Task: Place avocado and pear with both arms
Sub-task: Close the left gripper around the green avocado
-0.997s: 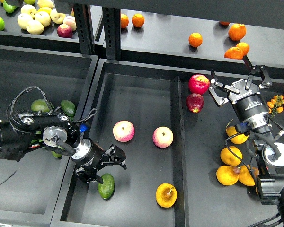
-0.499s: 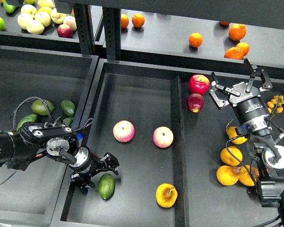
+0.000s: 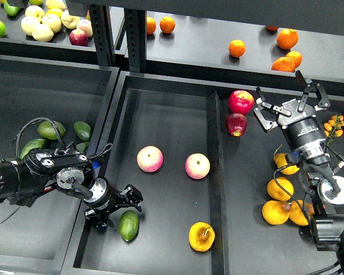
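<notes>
The avocado (image 3: 128,225), small and dark green, lies on the floor of the middle black tray (image 3: 160,114) near its front left corner. My left gripper (image 3: 119,208) is open and empty just up and left of it, with one finger close beside the fruit. The pear (image 3: 201,236), golden orange with a dark dimple, lies in the same tray at the front right, by the divider. My right gripper (image 3: 289,106) is open and empty, held above the right compartment next to the red apples, far from the pear.
Two pink-yellow apples (image 3: 149,158) (image 3: 197,166) lie mid-tray. Two red apples (image 3: 241,101) and several yellow-orange fruits (image 3: 281,189) lie right of the divider (image 3: 214,172). Duller green avocados (image 3: 49,129) lie in the left bin. Oranges (image 3: 237,48) sit on the back shelf.
My left arm has moved to the left and lower, closer to the avocado, which stays on the tray floor. My right gripper has shifted slightly; little moved in the last half second.
</notes>
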You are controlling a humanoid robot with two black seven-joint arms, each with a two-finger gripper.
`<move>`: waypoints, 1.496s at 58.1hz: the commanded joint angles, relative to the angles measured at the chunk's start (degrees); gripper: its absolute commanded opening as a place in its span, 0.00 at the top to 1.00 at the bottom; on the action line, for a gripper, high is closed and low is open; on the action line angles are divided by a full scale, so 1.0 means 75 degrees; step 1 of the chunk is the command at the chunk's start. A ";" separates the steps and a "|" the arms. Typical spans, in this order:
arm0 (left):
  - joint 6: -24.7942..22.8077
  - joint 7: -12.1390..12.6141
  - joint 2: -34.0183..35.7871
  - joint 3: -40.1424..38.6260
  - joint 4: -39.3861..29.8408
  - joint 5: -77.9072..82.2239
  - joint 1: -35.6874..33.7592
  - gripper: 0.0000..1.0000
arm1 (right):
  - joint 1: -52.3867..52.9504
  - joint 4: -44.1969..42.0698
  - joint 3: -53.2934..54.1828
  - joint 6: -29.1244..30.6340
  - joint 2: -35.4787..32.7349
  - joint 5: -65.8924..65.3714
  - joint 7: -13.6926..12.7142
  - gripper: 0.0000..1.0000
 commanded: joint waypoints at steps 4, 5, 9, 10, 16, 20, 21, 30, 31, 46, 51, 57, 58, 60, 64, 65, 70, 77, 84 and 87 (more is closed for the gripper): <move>0.0000 0.0000 -0.0132 -0.0069 0.0091 0.0150 0.0039 0.12 | 0.0000 0.0000 0.0000 0.0000 0.0000 -0.0011 0.0000 0.00; 0.0000 0.0000 -0.0144 -0.0069 0.0091 0.0150 0.0027 0.12 | 0.0000 0.0011 0.0000 0.0000 0.0000 -0.0011 0.0000 0.00; 0.0000 0.0000 -0.0144 -0.0069 0.0091 0.0150 0.0027 0.12 | 0.0000 0.0012 0.0000 0.0000 0.0000 -0.0011 0.0000 0.00; 0.0000 0.0000 -0.0144 -0.0069 0.0091 0.0139 0.0027 0.12 | 0.0000 0.0012 0.0000 0.0000 0.0000 -0.0011 0.0000 0.00; 0.0000 0.0000 -0.0144 -0.0069 0.0091 0.0139 0.0004 0.12 | 0.0000 0.0012 0.0000 0.0000 0.0000 -0.0011 0.0000 0.00; 0.0000 0.0000 -0.0144 -0.0069 0.0091 0.0139 -0.0043 0.12 | 0.0000 0.0012 0.0000 0.0000 0.0000 -0.0011 0.0000 0.00; 0.0000 0.0000 -0.0144 -0.0069 0.0091 0.0139 -0.0043 0.12 | 0.0000 0.0012 0.0000 0.0000 0.0000 -0.0011 0.0000 0.00; 0.0000 0.0000 -0.0120 -0.0058 0.0079 0.0139 -0.0043 0.12 | -0.0012 0.0012 0.0000 0.0000 0.0000 -0.0011 0.0000 0.00; 0.0000 0.0000 -0.0109 -0.0058 0.0079 0.0139 -0.0043 0.12 | -0.0012 0.0012 0.0000 0.0000 0.0000 -0.0011 0.0000 0.00; 0.0000 0.0000 -0.0144 -0.0011 0.0056 0.0291 -0.0031 0.14 | -0.0023 0.0000 0.0000 0.0000 0.0000 -0.0023 0.0000 0.00; 0.0000 0.0000 -0.0155 -0.0011 0.0056 0.0338 -0.0020 0.17 | -0.0023 0.0000 0.0000 0.0000 0.0000 -0.0012 0.0000 0.00; 0.0000 0.0000 -0.0155 -0.0022 0.0056 0.0350 -0.0020 0.23 | -0.0023 0.0000 0.0000 0.0000 0.0000 -0.0011 0.0000 0.00; 0.0000 0.0000 -0.0155 -0.0022 0.0056 0.0350 -0.0020 0.23 | -0.0023 0.0000 0.0000 0.0000 0.0000 -0.0011 0.0000 0.00; 0.0000 0.0000 -0.0167 -0.0046 0.0056 0.0373 -0.0020 0.26 | -0.0023 0.0000 0.0000 0.0000 0.0000 -0.0012 0.0000 0.00; 0.0000 0.0000 -0.0167 -0.0069 0.0056 0.0408 -0.0020 0.31 | -0.0023 0.0000 0.0000 0.0000 0.0000 -0.0011 0.0000 0.00; 0.0000 0.0000 -0.0167 -0.0069 0.0056 0.0420 -0.0008 0.32 | -0.0023 0.0000 0.0000 0.0000 0.0000 -0.0023 0.0000 0.00; 0.0000 0.0000 -0.0179 -0.0069 0.0056 0.0455 0.0015 0.35 | -0.0023 -0.0012 0.0011 0.0000 0.0000 -0.0023 0.0000 0.00; 0.0000 0.0000 -0.0191 -0.0151 0.0068 0.0736 0.0039 0.39 | -0.0023 0.0000 0.0011 0.0000 0.0000 -0.0012 0.0000 0.00; 0.0000 0.0000 -0.0237 -0.0268 0.0079 0.0959 0.0062 0.42 | -0.0023 -0.0012 0.0011 0.0000 0.0000 -0.0012 0.0000 0.00; 0.0000 0.0000 -0.0237 -0.0315 0.0079 0.0971 0.0097 0.42 | -0.0023 -0.0012 0.0081 0.0000 0.0000 -0.0023 0.0000 0.00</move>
